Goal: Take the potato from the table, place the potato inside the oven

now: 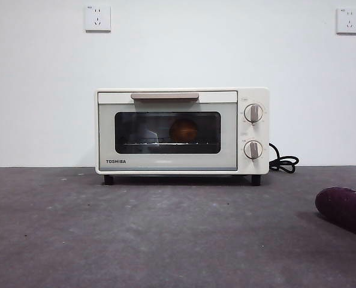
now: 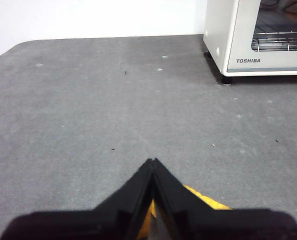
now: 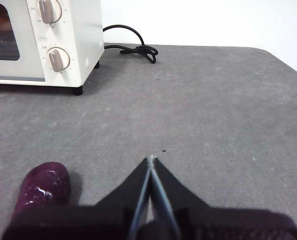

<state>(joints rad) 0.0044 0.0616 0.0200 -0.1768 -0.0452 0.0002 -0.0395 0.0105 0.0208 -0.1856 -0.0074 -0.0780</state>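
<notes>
Sitting on the wire rack inside the closed Toshiba toaster oven (image 1: 181,131), the potato (image 1: 183,129) is showing orange-brown through the dark glass window, right of center. The oven is standing at the far middle of the table (image 1: 136,234), its black cord (image 1: 284,162) coiling at its right. A dark purple vegetable (image 1: 344,210) is lying at the near right. The left gripper (image 2: 152,161) and right gripper (image 3: 151,158) are both hovering over the table, jaws pressed together, holding nothing.

Low front camera faces oven (image 1: 181,131); wrist cameras perhaps flank it.
</notes>
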